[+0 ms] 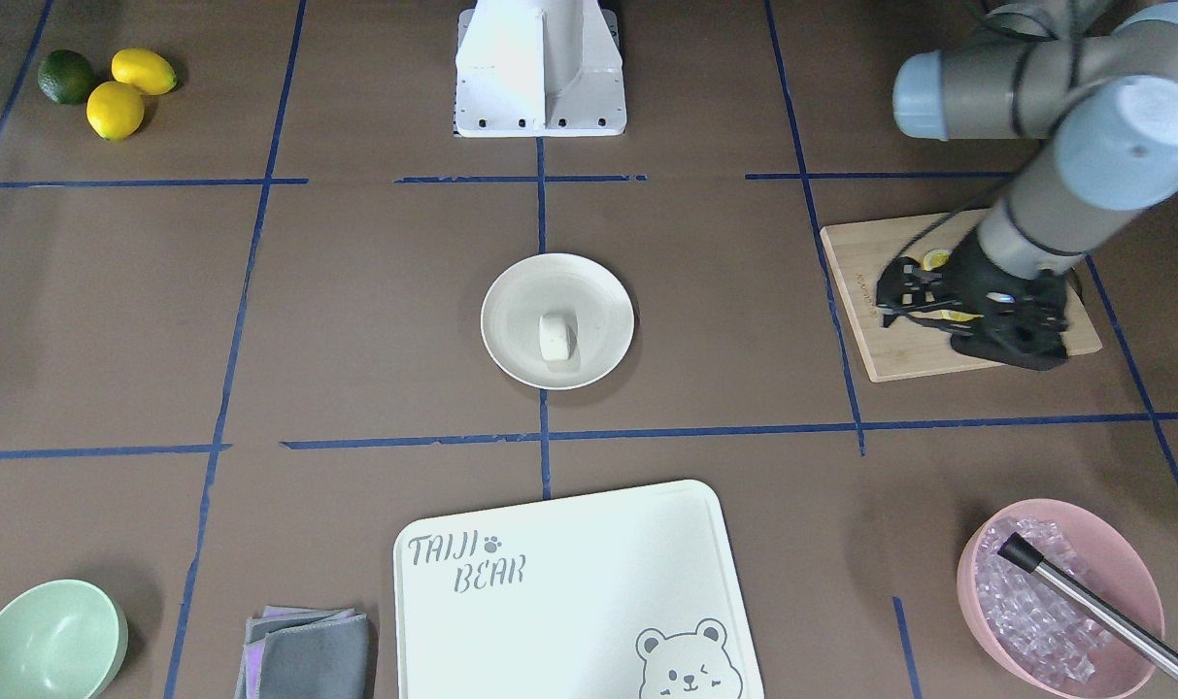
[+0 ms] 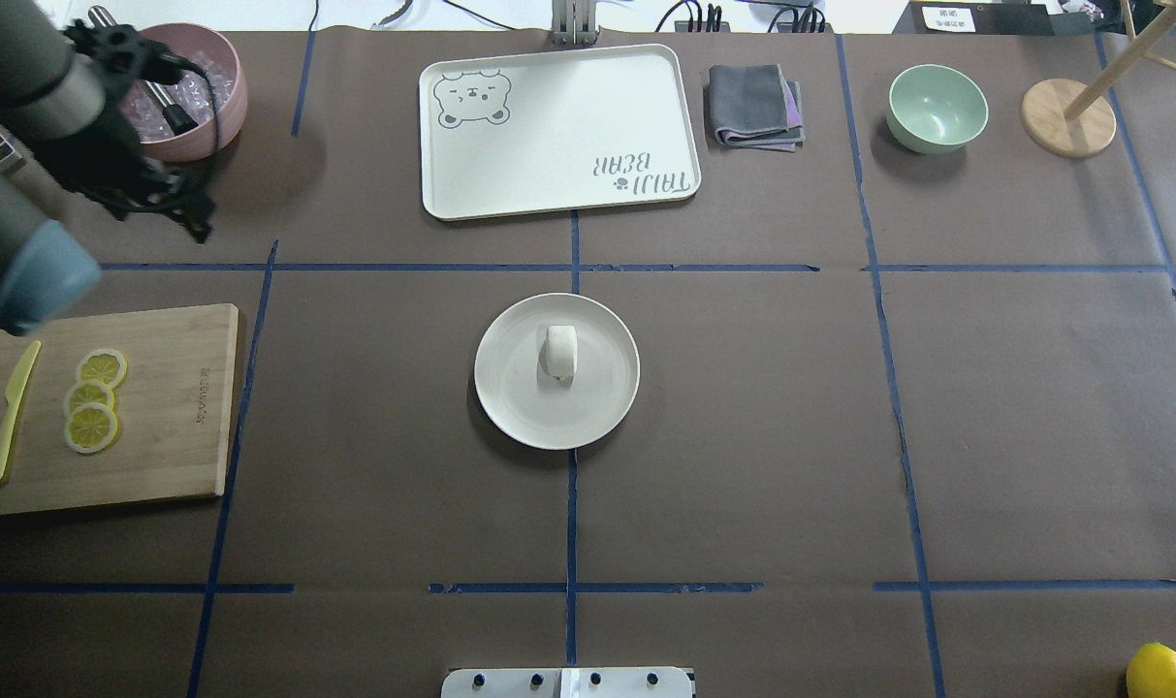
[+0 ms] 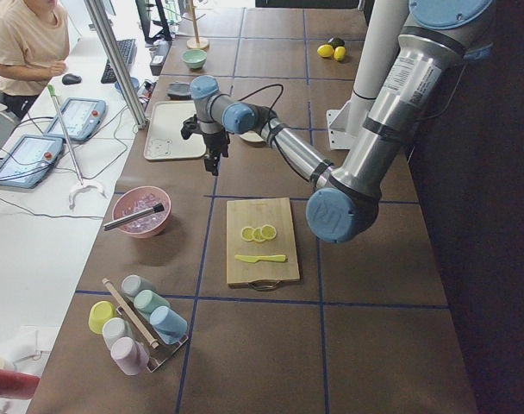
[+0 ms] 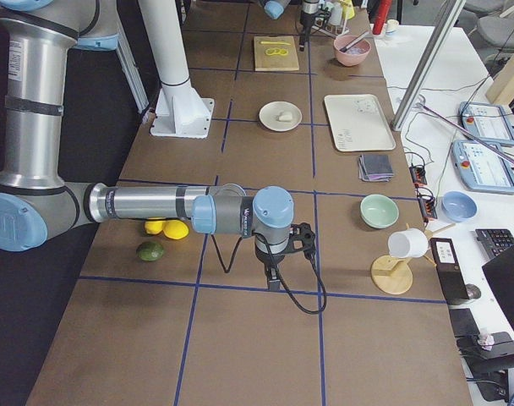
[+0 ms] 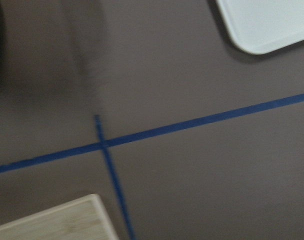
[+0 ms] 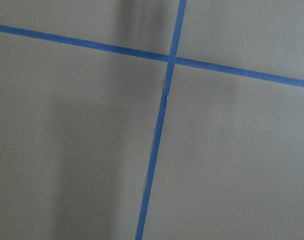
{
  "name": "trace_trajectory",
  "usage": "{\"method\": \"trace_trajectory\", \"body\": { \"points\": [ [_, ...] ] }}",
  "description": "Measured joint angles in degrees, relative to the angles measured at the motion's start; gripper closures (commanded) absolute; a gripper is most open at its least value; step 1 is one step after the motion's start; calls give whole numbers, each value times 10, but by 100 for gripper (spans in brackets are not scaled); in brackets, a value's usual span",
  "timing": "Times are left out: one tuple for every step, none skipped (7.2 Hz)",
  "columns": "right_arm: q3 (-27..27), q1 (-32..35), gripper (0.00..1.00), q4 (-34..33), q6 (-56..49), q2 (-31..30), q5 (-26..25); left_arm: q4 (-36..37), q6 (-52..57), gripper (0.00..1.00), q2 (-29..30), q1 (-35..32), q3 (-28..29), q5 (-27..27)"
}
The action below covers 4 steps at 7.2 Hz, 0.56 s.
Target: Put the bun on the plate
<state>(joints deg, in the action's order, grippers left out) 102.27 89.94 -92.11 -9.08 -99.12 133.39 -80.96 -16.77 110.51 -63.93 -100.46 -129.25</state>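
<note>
The white bun [image 2: 560,351] lies in the middle of the round cream plate [image 2: 520,388] at the table's centre, also visible in the front-facing view as bun [image 1: 556,340] on plate [image 1: 600,311]. My left gripper [image 2: 200,223] hovers far to the plate's left, between the pink bowl and the cutting board; in the front view the left gripper [image 1: 888,291] has its fingers spread and holds nothing. The right gripper [image 4: 274,279] shows only in the right side view, low over bare table near the lemons; it is open and holds nothing. The right wrist view shows only tabletop and tape.
A wooden cutting board [image 2: 161,407] carries lemon slices [image 2: 93,397] and a yellow knife. A pink bowl [image 2: 221,97] of ice, the bear tray [image 2: 558,126], a grey cloth [image 2: 754,105], a green bowl [image 2: 937,107] and a wooden stand [image 2: 1067,116] line the far edge.
</note>
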Motion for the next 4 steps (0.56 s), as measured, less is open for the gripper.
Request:
{"method": "trace_trajectory", "body": {
  "points": [
    [0, 0, 0, 0, 0, 0, 0, 1, 96, 0, -40, -72, 12, -31],
    [0, 0, 0, 0, 1, 0, 0, 1, 185, 0, -69, -136, 35, -54],
    [-1, 0, 0, 0, 1, 0, -1, 0, 252, 0, -90, -194, 69, -64],
    [-1, 0, 0, -1, 2, 0, -1, -3, 285, 0, -100, -239, 105, -71]
  ]
}}
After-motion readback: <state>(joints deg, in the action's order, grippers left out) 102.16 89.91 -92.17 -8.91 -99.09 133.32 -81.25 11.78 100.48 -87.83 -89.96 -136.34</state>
